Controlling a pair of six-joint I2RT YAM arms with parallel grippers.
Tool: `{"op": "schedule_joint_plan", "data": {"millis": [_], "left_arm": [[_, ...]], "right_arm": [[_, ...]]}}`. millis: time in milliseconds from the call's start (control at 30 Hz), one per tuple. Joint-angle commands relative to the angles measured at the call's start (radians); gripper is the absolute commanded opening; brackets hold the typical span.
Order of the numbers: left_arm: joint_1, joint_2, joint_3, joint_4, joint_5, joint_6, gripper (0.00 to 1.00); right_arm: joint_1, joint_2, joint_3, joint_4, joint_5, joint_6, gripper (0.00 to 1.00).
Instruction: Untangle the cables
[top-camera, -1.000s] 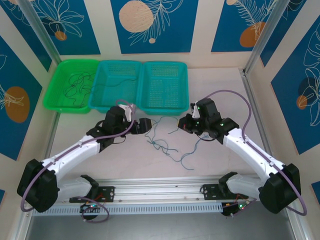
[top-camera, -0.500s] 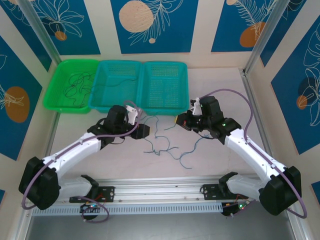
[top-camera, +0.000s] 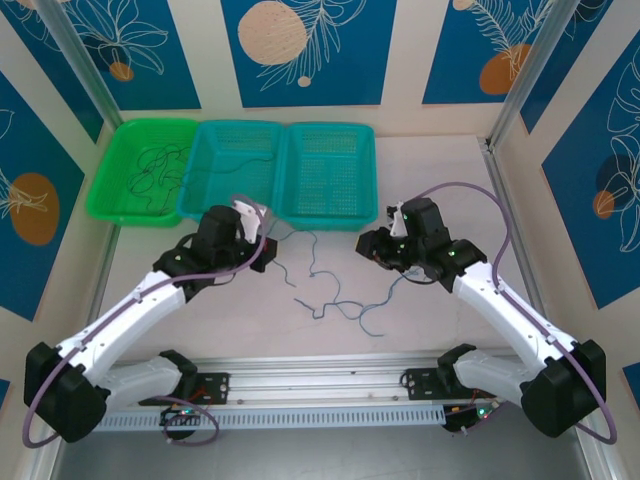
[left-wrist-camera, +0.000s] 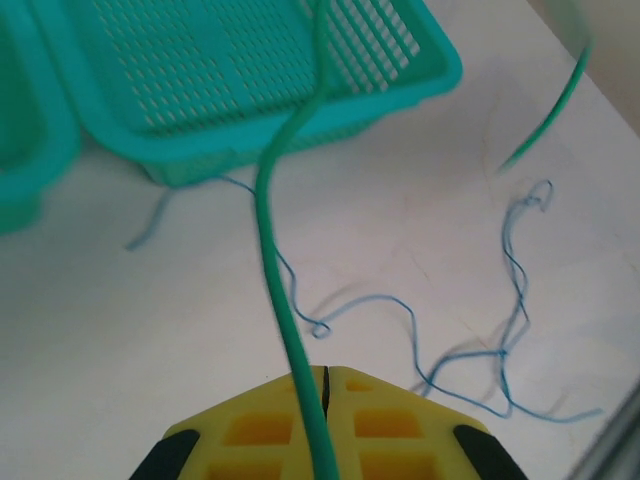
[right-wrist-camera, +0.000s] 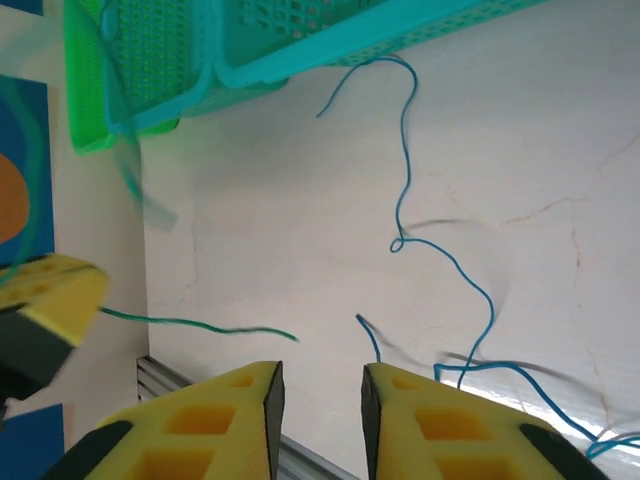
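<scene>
Left gripper (left-wrist-camera: 325, 378), clamped on the green cable (left-wrist-camera: 268, 215), holds it above the blue cable (right-wrist-camera: 400, 200) lying on the table; right gripper (right-wrist-camera: 322, 390) stands apart, empty. Separation seems underway; next, probably carry green clear into a basket (left-wrist-camera: 440, 72)

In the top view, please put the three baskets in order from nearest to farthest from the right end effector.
1. The right teal basket: just beyond the right end effector, slightly to its left.
2. The middle teal basket: farther left, next in the row.
3. The green basket: at the far left end of the row.
</scene>
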Motion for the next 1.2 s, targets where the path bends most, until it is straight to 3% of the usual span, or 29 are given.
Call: {"op": "schedule_joint_plan", "data": {"millis": [0,100,267,333,567,733,867,933,1167], "left_arm": [[0.03,0.0,0.12,-0.089,-0.176,0.101,0.0],[0.131,0.05,0.214,-0.082,-0.165,0.12,0.0],[0.397,0.211,0.34,0.03,0.01,0.012,0.0],[0.461,0.306,0.405,0.058,0.062,-0.03,0.0],[0.551,0.652,0.668,0.045,0.16,-0.091,0.0],[0.57,0.79,0.78,0.002,0.193,-0.109,0.0],[0.572,0.788,0.8,-0.02,0.189,-0.102,0.55],[0.572,0.752,0.783,-0.018,0.191,-0.102,0.62],[0.563,0.494,0.569,0.099,0.259,-0.17,0.63]], "right_arm": [[0.004,-0.03,-0.009,-0.015,0.014,-0.009,0.44],[0.001,-0.05,0.002,-0.019,0.024,-0.007,0.51],[-0.007,-0.066,0.013,-0.047,0.023,0.0,0.52],[-0.008,-0.078,0.009,-0.059,0.024,0.008,0.52],[-0.013,-0.148,-0.017,-0.103,0.049,0.03,0.52],[-0.023,-0.192,-0.019,-0.143,0.069,0.028,0.53],[-0.034,-0.21,-0.027,-0.161,0.073,0.028,0.53],[-0.038,-0.21,-0.034,-0.158,0.073,0.029,0.53],[-0.039,-0.168,-0.049,-0.122,0.062,0.03,0.53]]}}
